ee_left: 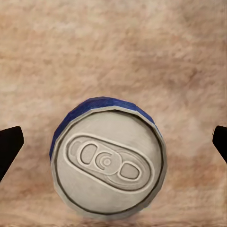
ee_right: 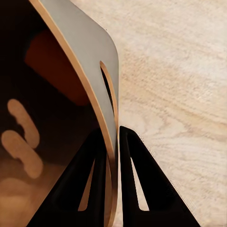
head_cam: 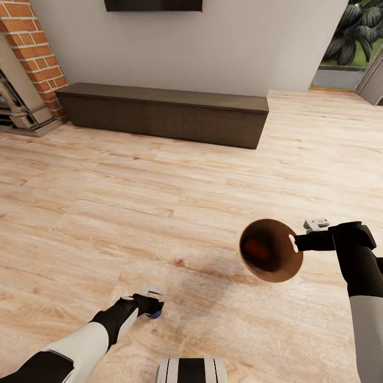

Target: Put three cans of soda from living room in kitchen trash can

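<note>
Wood plank floor (head_cam: 159,202) wide open ahead, bare up to the low dark cabinet (head_cam: 165,114) along the far wall; brick fireplace (head_cam: 32,64) at far left corner. Right gripper (ee_right: 111,142) jaws clenched on the tash can (head_cam: 271,250) rim, bin held off the floor, tilted, orange-red can (head_cam: 256,249) inside. Left gripper (head_cam: 153,308) low over the floor, jaws spread wide either side of the dark blue can (ee_left: 108,163), not touching it.

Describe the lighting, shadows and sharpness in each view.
Head view: even, soft light; a faint shadow on the floor beside the trash can. Left wrist view: blue can top sharp, floor behind blurred. Right wrist view: bin interior dark with pale blurry reflections; right pincer fingers black silhouettes clamping the wall.
</note>
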Motion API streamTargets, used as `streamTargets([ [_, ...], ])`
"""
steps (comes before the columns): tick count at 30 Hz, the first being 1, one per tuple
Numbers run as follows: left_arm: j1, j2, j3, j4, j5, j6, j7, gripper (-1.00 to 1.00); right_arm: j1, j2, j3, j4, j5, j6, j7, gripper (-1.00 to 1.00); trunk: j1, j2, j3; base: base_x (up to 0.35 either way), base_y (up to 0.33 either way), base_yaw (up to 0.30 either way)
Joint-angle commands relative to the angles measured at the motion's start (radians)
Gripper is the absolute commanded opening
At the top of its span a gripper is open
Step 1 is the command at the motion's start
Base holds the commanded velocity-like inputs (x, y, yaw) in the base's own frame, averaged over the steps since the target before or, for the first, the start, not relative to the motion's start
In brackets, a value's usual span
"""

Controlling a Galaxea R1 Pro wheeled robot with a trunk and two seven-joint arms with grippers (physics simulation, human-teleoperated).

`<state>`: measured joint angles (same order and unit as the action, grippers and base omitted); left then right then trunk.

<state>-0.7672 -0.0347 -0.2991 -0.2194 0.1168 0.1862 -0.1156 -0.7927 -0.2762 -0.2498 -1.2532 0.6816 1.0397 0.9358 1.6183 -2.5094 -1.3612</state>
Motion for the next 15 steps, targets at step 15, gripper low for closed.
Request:
streamTargets([
  [15,0.0,0.001,0.0,0.0,0.003,0.001,0.0,1.0,0.0,0.0,0.0,0.0,-0.016,0.007,0.006,-1.0,0.0,0.0,-0.004,-0.048,0.0,0.0],
])
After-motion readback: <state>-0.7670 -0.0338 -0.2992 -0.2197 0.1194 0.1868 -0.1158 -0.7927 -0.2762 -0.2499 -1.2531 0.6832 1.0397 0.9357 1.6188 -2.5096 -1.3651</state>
